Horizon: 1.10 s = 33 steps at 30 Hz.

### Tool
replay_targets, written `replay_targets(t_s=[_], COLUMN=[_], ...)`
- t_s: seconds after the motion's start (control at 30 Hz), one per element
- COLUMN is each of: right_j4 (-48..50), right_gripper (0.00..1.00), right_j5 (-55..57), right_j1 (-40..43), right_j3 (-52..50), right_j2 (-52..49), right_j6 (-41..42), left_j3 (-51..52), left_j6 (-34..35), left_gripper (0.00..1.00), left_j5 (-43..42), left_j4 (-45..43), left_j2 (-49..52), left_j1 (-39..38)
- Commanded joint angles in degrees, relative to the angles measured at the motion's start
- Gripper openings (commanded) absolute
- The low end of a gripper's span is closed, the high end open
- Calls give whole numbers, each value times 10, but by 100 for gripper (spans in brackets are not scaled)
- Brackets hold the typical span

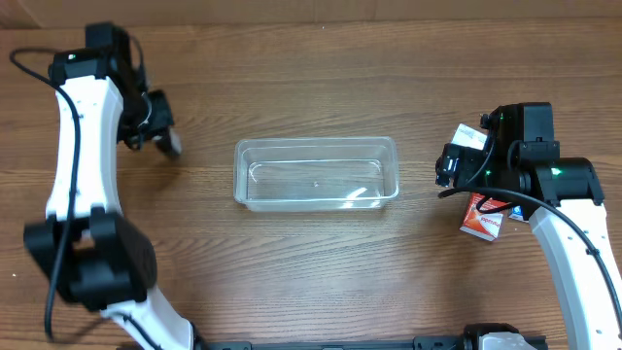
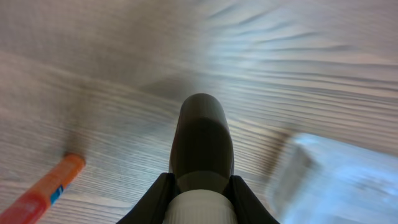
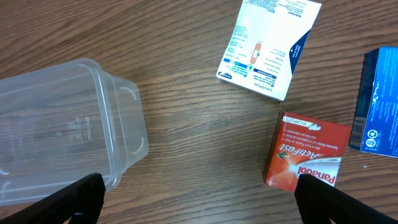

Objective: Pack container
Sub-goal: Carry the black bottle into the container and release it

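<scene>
The clear plastic container (image 1: 316,143) stands empty at the table's middle. My left gripper (image 1: 163,136) is left of it, shut on a dark bottle with a white ribbed cap (image 2: 200,146). The left wrist view is blurred, with the container (image 2: 339,180) at its right. My right gripper (image 1: 450,167) is open and empty, just right of the container. In the right wrist view its fingers (image 3: 199,199) straddle bare wood between the container's corner (image 3: 127,134) and a red Panadol box (image 3: 305,152).
A white box (image 3: 270,43) and a blue box (image 3: 378,99) lie flat near the red box (image 1: 483,216) at the right. An orange tube-like item (image 2: 46,186) stands on the wood to the left of the held bottle.
</scene>
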<state>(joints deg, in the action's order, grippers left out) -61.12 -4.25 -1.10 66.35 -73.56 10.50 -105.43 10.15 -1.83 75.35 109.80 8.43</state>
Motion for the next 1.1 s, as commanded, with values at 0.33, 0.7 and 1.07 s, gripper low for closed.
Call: replay_targets(t_s=[0.33, 0.7, 1.07], right_j4=[-1, -1, -1], right_gripper=[100, 100, 100], right_j5=[-5, -5, -5], right_j1=[2, 2, 2], right_j3=[18, 18, 18], right_j2=[6, 6, 6], right_j6=[3, 2, 3], left_j3=[115, 152, 129], left_j6=[73, 153, 129], left_gripper=[4, 4, 59], left_j5=[22, 110, 108], left_j4=[-44, -148, -125], left_j2=[-87, 32, 46], left_j1=[-309, -290, -273])
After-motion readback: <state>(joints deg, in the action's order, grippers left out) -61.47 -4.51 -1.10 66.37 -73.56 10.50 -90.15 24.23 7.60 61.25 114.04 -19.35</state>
